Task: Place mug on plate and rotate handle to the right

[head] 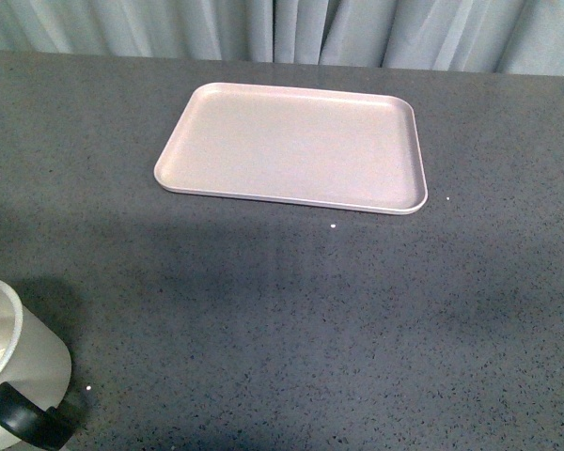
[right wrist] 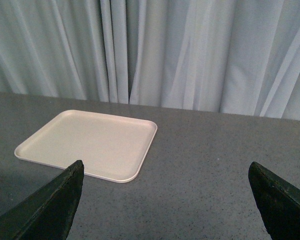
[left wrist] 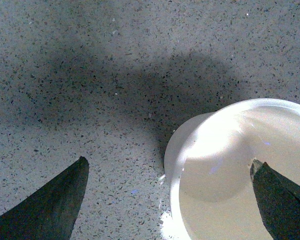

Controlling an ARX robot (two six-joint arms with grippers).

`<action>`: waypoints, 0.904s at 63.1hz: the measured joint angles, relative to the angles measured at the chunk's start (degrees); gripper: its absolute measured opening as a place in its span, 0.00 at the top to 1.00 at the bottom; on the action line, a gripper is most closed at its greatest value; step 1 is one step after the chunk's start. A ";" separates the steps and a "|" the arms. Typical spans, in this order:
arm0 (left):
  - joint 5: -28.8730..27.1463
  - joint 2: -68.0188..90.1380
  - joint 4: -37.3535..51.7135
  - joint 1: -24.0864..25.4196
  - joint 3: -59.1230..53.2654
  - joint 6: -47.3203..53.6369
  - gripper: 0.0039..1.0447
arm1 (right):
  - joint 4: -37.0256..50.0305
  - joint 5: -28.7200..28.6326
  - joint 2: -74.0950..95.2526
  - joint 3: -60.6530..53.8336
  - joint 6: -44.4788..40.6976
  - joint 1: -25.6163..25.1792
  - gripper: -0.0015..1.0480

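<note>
The white mug (head: 14,352) stands upright at the table's near left corner, cut off by the front view's edge. Its black handle (head: 23,418) points toward me. The smiley print is hidden. The pale beige-pink plate (head: 291,146) lies empty at the middle far side of the table. Neither gripper shows in the front view. In the left wrist view my left gripper (left wrist: 167,167) is open above the mug (left wrist: 240,170), one fingertip over the mug's mouth, the other over bare table. In the right wrist view my right gripper (right wrist: 165,167) is open and empty above the table, the plate (right wrist: 90,142) ahead of it.
The table (head: 357,310) is dark grey and speckled. Pale grey curtains (head: 282,28) hang along its far edge. A small white speck lies near the plate's front edge.
</note>
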 joint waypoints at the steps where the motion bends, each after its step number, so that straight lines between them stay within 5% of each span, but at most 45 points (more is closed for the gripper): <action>1: -0.04 0.26 0.09 -0.09 0.00 0.00 0.09 | 0.00 0.00 0.00 0.00 0.02 0.00 0.09; 11: -0.42 3.34 1.03 -0.83 0.00 -0.02 0.10 | 0.00 0.00 0.00 0.00 0.02 0.00 0.09; 48: -3.50 4.02 -1.81 -4.39 1.62 -5.46 0.97 | 0.00 0.00 0.00 0.00 0.02 0.00 0.09; 57: -4.02 2.25 -4.02 -6.84 3.39 -7.19 0.98 | 0.00 0.02 0.00 0.00 0.02 0.00 0.09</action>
